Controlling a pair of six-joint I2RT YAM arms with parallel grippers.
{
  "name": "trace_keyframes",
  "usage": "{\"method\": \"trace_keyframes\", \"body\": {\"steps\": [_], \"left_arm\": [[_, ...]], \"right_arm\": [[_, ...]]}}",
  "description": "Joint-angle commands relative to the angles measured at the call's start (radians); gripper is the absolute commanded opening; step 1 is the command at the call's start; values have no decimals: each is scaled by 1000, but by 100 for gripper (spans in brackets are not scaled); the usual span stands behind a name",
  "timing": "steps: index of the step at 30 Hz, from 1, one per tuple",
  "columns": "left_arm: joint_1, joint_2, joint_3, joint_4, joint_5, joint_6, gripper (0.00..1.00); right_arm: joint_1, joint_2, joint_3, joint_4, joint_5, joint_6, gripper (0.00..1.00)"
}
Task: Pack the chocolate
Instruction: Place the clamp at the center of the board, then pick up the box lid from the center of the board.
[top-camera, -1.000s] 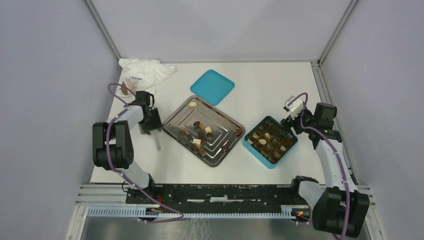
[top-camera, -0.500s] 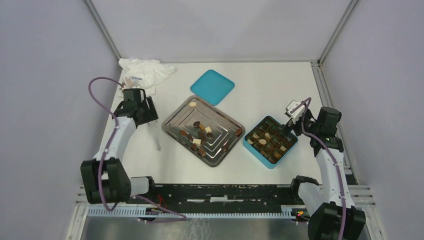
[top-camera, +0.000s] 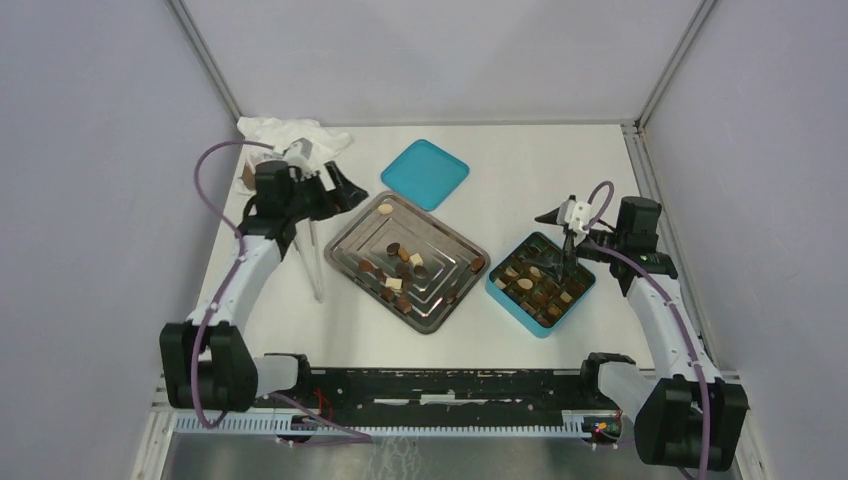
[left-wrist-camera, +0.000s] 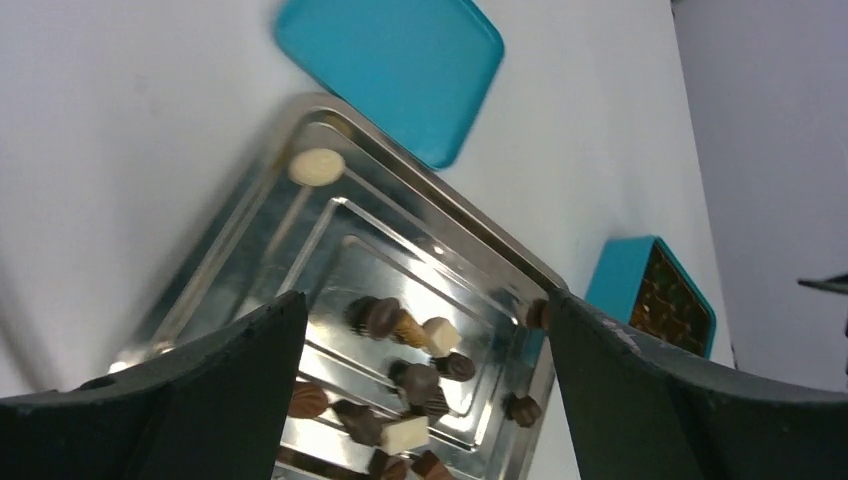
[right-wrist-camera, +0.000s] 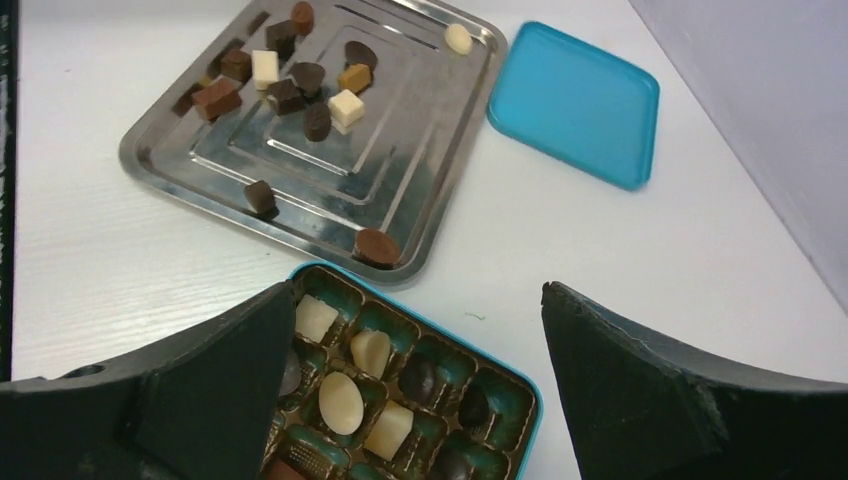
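The chocolate (top-camera: 400, 268) lies scattered on a steel tray (top-camera: 445, 245) as several small dark, light-brown and cream pieces. More pieces (right-wrist-camera: 340, 400) fill cells of the teal box (top-camera: 508, 303). My left gripper (top-camera: 338, 192) hangs open above the tray's far-left corner; in the left wrist view the left gripper (left-wrist-camera: 422, 300) frames the loose pieces (left-wrist-camera: 415, 380) with nothing between its fingers. My right gripper (top-camera: 558, 238) is open over the box's far edge. Seen from the right wrist, the right gripper (right-wrist-camera: 416, 290) is empty above the box rim (right-wrist-camera: 520, 385).
A teal lid (top-camera: 425, 172) lies flat behind the tray. A crumpled white bag (top-camera: 290, 138) sits in the far-left corner. A thin metal tool (top-camera: 315, 265) lies on the table left of the tray. Frame posts border the table on both sides.
Both grippers have opened wider. The left arm rose and swung from left of the tray toward its far corner. The right gripper moved left, over the box's far edge.
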Motion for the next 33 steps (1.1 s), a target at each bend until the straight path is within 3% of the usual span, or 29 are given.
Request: {"method": "trace_keyframes", "body": {"steps": [1,6,13,16,23,33], "left_arm": [[-209,158,123,118,17,-53,94],[-393,512,437,-66,-187,96,81],[-508,970,986,-420,-436,260,53],[-536,1085,1135,-480,-489,304,50],[-542,1209,1259,-499,-461,323,46],[-550,1265,1274,-504,-443,320,37]], "right_arm": [[10,32,-34,210,207,275,98],[-10,11,-79,234,296,298,98],[-16,-20,-84,249,347,297,98],[-16,-16,-77,239,353,293,98],[-16,-5,-72,233,353,290,98],[-16,8,-67,218,352,284,98]]}}
